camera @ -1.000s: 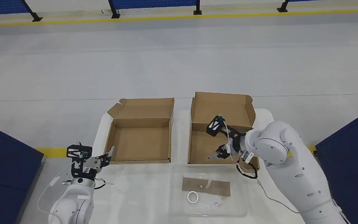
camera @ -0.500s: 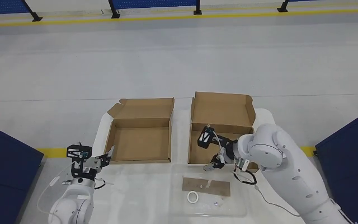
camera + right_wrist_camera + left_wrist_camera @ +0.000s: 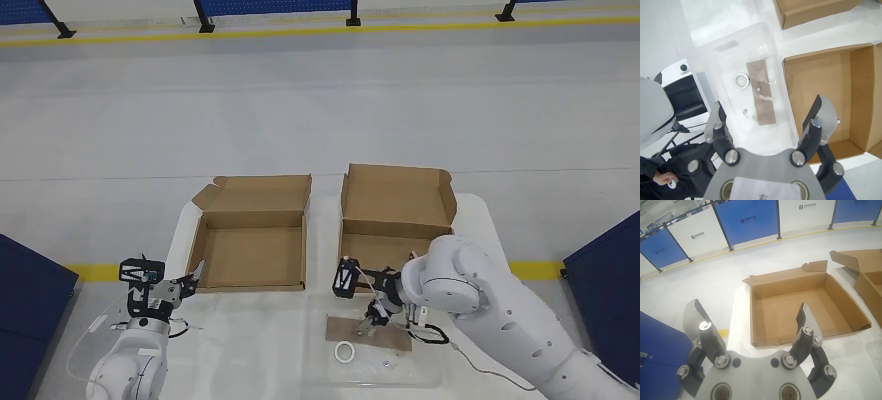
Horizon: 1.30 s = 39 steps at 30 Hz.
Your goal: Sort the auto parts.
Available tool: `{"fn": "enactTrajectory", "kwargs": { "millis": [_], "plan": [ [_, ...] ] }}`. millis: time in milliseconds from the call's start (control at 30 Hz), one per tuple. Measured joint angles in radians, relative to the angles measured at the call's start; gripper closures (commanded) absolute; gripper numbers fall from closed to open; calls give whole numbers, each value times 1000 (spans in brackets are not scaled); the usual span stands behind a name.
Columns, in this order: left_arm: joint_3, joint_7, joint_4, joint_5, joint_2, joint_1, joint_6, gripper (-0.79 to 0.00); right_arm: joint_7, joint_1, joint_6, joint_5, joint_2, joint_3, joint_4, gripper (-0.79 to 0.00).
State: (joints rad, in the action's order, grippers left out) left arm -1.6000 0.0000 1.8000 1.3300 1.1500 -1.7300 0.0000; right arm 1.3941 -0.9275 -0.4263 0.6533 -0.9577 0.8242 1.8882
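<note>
Brown cardboard boxes stand open side by side at the back of the white bench [image 3: 250,330]: the left box [image 3: 250,255] and the right box [image 3: 385,250], each with its lid flap raised behind it. Just in front of the right box sits a clear plastic tray [image 3: 400,372]. In it lie a flat brown cardboard strip [image 3: 370,333] and a silver metal ring [image 3: 345,352], the ring just beside the strip's left end. A few small metal fasteners [image 3: 758,89] are there too, one on the strip and one on the tray floor beside it. The right gripper [image 3: 378,310] hangs over the tray's back edge, close to the right box's front wall. Its jaws are spread wide and hold nothing. The left gripper [image 3: 190,283] is at the bench's left edge, near the left box's front corner. It is also spread wide, with nothing between its fingers.
</note>
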Motion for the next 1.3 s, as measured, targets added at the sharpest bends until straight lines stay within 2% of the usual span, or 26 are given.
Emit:
{"fn": "enactTrajectory", "kwargs": {
  "millis": [267, 667, 833, 1167, 1300],
  "plan": [
    [0, 0, 0, 0, 0, 0, 0, -785, -8, 158, -8, -32, 69, -225, 7, -785],
    [0, 0, 0, 0, 0, 0, 0, -785, -17, 161, -17, -9, 72, -251, 16, -785],
    [0, 0, 0, 0, 0, 0, 0, -785, -18, 189, -18, 19, 84, -327, 33, -785],
    [0, 0, 0, 0, 0, 0, 0, -785, -12, 360, -11, -63, 114, -557, 33, -785],
    [0, 0, 0, 0, 0, 0, 0, -785, -8, 382, -8, -74, 116, -589, 31, -785]
  ]
}}
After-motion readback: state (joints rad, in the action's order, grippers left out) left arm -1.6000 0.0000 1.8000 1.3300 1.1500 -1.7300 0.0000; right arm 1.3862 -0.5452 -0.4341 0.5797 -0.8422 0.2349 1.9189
